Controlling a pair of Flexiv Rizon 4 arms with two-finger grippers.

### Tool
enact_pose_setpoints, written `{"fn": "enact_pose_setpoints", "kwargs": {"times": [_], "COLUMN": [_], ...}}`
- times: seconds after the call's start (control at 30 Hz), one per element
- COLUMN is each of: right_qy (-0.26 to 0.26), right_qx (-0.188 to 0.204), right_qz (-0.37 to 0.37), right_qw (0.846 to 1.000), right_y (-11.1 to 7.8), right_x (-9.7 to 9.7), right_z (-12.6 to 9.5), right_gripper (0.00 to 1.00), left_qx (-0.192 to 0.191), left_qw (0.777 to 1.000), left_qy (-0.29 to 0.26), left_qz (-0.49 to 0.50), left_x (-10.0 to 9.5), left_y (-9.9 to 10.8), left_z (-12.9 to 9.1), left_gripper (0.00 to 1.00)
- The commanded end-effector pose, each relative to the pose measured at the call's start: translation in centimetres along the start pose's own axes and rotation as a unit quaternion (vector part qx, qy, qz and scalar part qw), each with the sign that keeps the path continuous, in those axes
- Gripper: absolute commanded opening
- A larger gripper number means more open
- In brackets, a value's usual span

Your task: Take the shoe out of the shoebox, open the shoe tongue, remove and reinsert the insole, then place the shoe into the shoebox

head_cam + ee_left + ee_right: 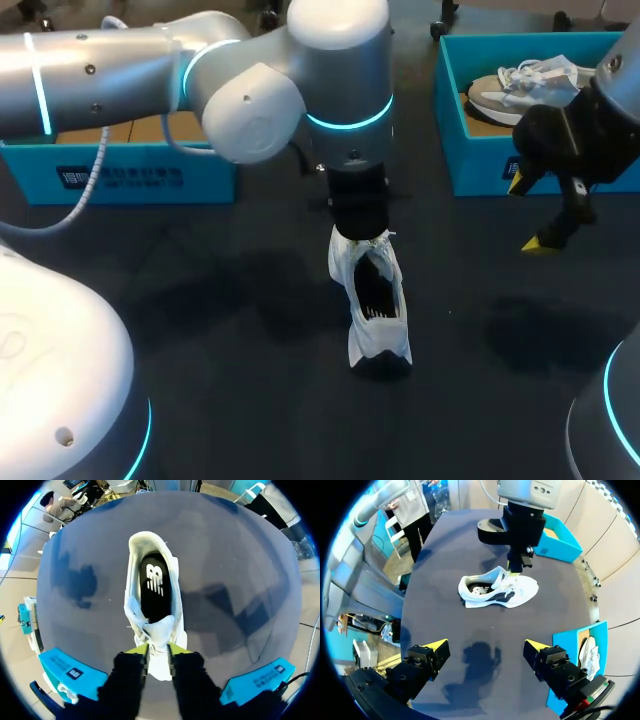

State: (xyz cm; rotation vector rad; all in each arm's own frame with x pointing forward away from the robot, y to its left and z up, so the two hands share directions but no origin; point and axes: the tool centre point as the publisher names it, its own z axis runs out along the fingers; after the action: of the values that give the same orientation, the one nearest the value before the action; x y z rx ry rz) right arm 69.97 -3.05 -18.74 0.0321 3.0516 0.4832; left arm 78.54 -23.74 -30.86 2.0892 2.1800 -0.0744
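Observation:
A white shoe [375, 300] with a black insole [154, 582] lies on the dark table, near the middle. My left gripper [362, 235] comes straight down over its front part. In the left wrist view its yellow tips [158, 649] are pinched on the white tongue [159, 630], which is pulled up. The right wrist view shows the same shoe [495, 587] on its sole with the left gripper [512, 570] on the tongue. My right gripper [530, 212] hangs open above the table at the right, in front of the blue shoebox [450, 150], with nothing between its fingers [486, 645].
The blue shoebox at the back right holds a second grey-white shoe [520, 90]. Another blue box part [120, 175] stands at the back left, under my left arm. Bare dark table surrounds the shoe.

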Motion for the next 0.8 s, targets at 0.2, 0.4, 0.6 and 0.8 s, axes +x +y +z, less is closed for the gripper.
{"fn": "enact_pose_setpoints", "kwargs": {"times": [0.2, 0.4, 0.6, 0.8], "right_qy": [0.001, 0.001, 0.001, 0.001], "right_qx": [0.002, 0.002, 0.002, 0.002], "right_qz": [0.001, 0.001, 0.001, 0.001], "right_qw": [1.0, 1.0, 1.0, 1.0], "right_y": [0.1, 0.1, 0.1, 0.1], "right_x": [-0.2, -0.2, -0.2, -0.2], "right_z": [0.2, 0.2, 0.2, 0.2], "right_gripper": [1.0, 1.0, 1.0, 1.0], "left_qx": [0.012, 0.026, 0.032, 0.039], "left_qw": [1.0, 0.999, 0.999, 0.999], "left_qy": [0.012, 0.013, 0.012, 0.013], "left_qz": [0.013, 0.025, 0.029, 0.01], "left_x": [-0.1, 0.4, 0.5, 0.6], "left_y": [-1.3, -3.0, -3.5, -4.1], "left_z": [0.9, 1.1, 0.9, 1.0], "left_gripper": [0.04, 0.11, 0.16, 0.27]}}
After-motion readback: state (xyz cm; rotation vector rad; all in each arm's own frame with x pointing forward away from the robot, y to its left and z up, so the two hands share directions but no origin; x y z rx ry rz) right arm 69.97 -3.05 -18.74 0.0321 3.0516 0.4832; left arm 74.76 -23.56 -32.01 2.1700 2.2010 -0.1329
